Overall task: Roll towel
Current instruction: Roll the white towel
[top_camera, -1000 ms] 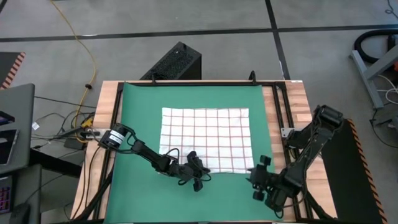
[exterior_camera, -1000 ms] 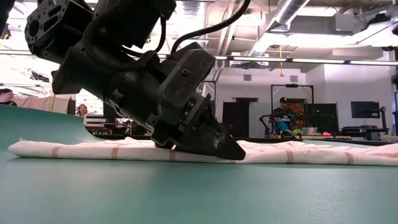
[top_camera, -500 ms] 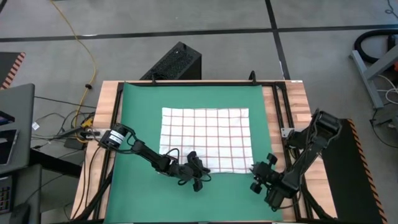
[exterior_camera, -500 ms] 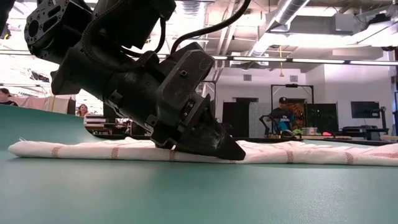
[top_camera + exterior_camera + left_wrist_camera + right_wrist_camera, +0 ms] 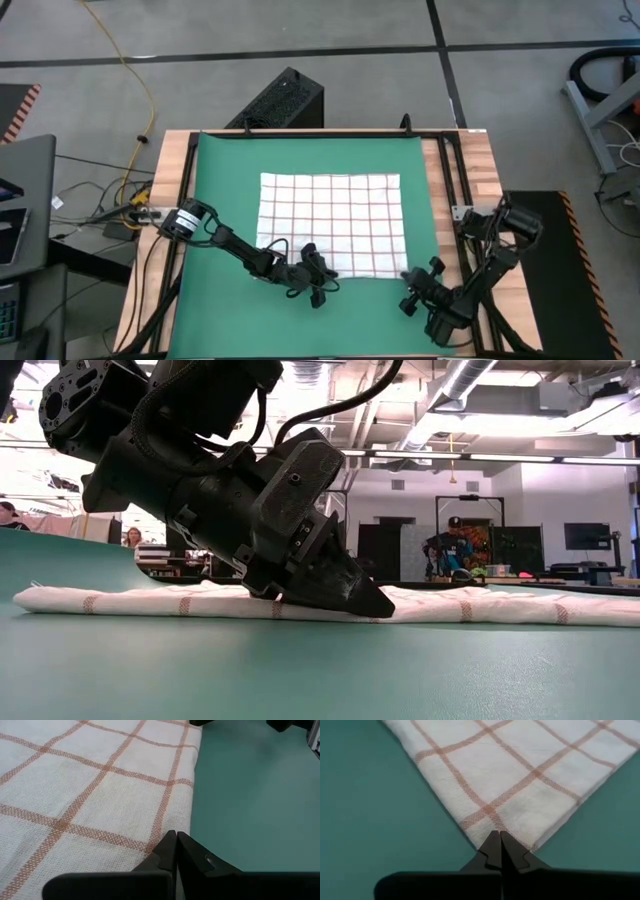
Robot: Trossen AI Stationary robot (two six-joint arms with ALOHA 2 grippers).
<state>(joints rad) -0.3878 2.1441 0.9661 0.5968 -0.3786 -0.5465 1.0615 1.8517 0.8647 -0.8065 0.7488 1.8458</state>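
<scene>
The towel (image 5: pixel 330 220), white with a grid of thin red lines, lies spread flat on the green mat (image 5: pixel 220 190). In the low view its near edge (image 5: pixel 150 600) looks bunched and raised. My left gripper (image 5: pixel 325 282) is shut at the middle of that near edge. It reaches in low from the table's left, and its tips (image 5: pixel 378 604) are down on the cloth. My right gripper (image 5: pixel 404 284) is shut at the towel's near right corner (image 5: pixel 520 815). It shows only in the high view and the two wrist views. My left gripper pinches the towel's near edge (image 5: pixel 165 827) between its two fingers, about midway along that edge. The fingers slant down from the table's left and lie along the edge. The cloth stays on the mat; one layer or several, I cannot tell. My right gripper pinches the towel's near right corner (image 5: pixel 496 824) between its fingertips. It comes in low from the table's near right side. The very tip of the corner is hidden behind the fingers. The rest of the towel lies flat on the mat.
Bare green mat lies to the left of, to the right of and nearer than the towel. Black rails (image 5: pixel 447 180) run along the table's right side. A black box (image 5: pixel 285 100) stands on the floor past the far edge. A person (image 5: pixel 452 548) sits far back in the room.
My right gripper has shut on the towel's near right corner, and its arm has sunk lower, toward the table's near edge. The towel has not moved.
</scene>
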